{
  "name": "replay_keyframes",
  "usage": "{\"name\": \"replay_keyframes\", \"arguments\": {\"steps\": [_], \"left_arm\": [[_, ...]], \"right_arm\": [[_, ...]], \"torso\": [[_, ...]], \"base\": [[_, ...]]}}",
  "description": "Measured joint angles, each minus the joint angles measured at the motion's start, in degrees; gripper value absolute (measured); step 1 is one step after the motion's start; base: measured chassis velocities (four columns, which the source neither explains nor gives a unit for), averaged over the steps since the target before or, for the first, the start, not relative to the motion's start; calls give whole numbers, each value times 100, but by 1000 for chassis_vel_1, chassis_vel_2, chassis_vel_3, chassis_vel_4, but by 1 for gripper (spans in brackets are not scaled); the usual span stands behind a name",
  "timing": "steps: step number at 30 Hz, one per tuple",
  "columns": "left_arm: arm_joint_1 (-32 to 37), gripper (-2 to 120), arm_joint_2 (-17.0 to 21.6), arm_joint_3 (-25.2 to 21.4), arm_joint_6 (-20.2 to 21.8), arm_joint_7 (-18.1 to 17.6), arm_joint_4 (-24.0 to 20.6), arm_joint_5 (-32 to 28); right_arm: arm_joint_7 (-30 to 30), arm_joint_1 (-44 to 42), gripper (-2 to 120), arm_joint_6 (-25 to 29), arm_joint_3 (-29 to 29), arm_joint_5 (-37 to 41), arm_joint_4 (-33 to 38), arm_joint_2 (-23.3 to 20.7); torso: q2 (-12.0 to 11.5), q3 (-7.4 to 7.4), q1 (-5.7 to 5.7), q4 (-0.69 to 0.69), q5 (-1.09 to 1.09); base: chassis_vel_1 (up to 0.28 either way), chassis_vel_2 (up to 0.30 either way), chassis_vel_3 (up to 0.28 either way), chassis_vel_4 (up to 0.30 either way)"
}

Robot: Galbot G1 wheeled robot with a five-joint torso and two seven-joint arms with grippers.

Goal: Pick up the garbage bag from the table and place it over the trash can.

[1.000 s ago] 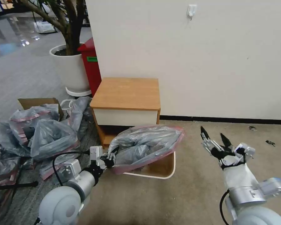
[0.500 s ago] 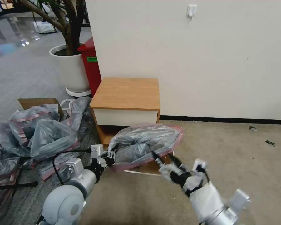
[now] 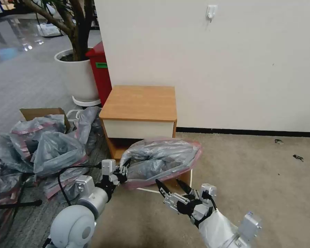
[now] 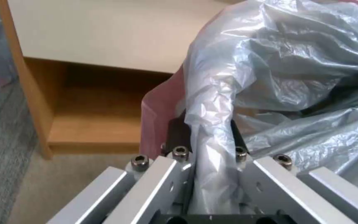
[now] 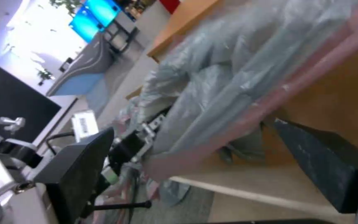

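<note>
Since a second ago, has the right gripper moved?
Yes. The right gripper has swung left and toward the robot across the carpet, from well right of the table, to the near pink rim of the garbage bag, fingers open.

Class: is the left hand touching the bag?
Touching. The left wrist view shows the left hand shut on a bunched fold of the bag, plastic pinched between its fingers.
</note>
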Motion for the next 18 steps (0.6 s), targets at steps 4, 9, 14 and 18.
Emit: {"name": "replay_keyframes", "arguments": {"steps": [4, 9, 14, 18], "left_arm": [[70, 3, -3, 7, -78, 69, -95, 28], [165, 3, -9, 15, -115, 111, -193, 99], [216, 3, -20, 15, -125, 117, -243, 122], [261, 3, -31, 13, -125, 118, -281, 134]], "right_arm": [[446, 116, 99, -69, -135, 79, -3, 62], [689, 282, 99, -122, -151, 184, -6, 120], [716, 354, 99, -123, -200, 199, -7, 157], [711, 446, 99, -123, -254, 201, -14, 199]], "torso": [[0, 0, 0, 0, 0], [0, 0, 0, 0, 0], [0, 0, 0, 0, 0], [0, 0, 0, 0, 0]], "base": [[0, 0, 0, 0], [0, 0, 0, 0], [0, 0, 0, 0], [0, 0, 0, 0]]}}
